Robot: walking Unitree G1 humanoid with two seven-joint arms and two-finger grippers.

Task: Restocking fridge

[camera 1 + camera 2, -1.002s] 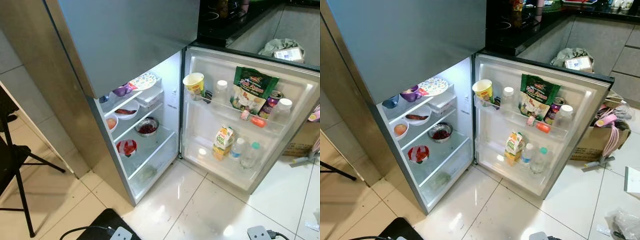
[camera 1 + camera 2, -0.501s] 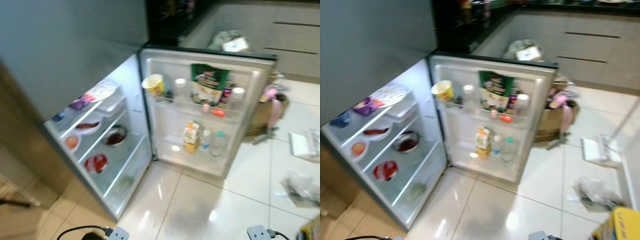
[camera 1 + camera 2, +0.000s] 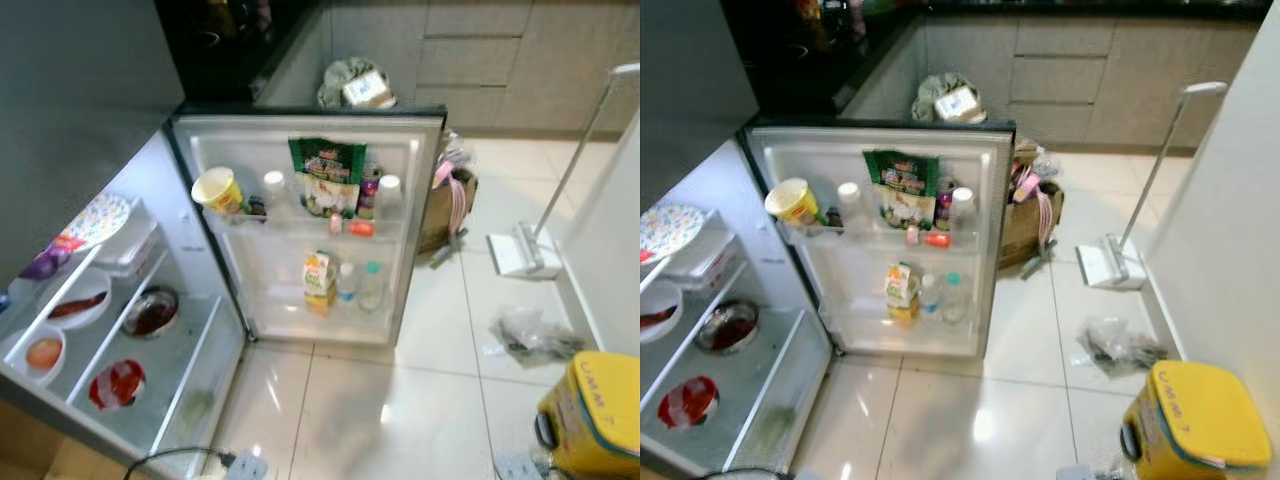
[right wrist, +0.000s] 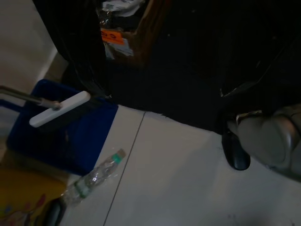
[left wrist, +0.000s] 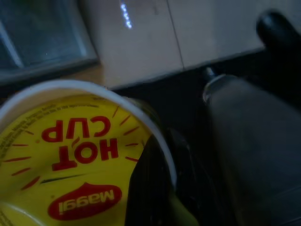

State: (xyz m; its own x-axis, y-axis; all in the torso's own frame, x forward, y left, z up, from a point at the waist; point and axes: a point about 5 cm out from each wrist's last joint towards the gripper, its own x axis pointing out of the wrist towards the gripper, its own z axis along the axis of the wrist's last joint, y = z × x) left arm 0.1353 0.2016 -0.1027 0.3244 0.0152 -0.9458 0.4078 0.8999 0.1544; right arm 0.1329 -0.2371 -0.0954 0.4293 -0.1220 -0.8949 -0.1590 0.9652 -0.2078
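Note:
The fridge [image 3: 200, 330] stands open, its lit shelves holding a patterned plate [image 3: 97, 218], a steel bowl [image 3: 150, 311] and several dishes of red food. On the open door [image 3: 415, 215] sit a yellow cup [image 3: 218, 190], a green bag [image 3: 327, 177], a juice carton [image 3: 318, 283] and bottles [image 3: 360, 285]. In the left wrist view, my left gripper [image 5: 157, 181] is shut on a yellow Maggi Hot Cup [image 5: 75, 165], one black finger [image 5: 150, 188] crossing its white rim. The right wrist view is dark, over floor.
A yellow bin [image 3: 590, 415] stands on the tiles at lower right. A dustpan and its long handle [image 3: 522, 250] lean by the white wall. A crumpled plastic bag [image 3: 530, 335] and a cardboard box [image 3: 440, 205] lie beyond the door. A plastic bottle [image 4: 94, 179] lies on the floor.
The camera has swung right: the fridge has slid left in the picture, and the yellow bin, dustpan and white wall have come into view. Nothing in the fridge has moved.

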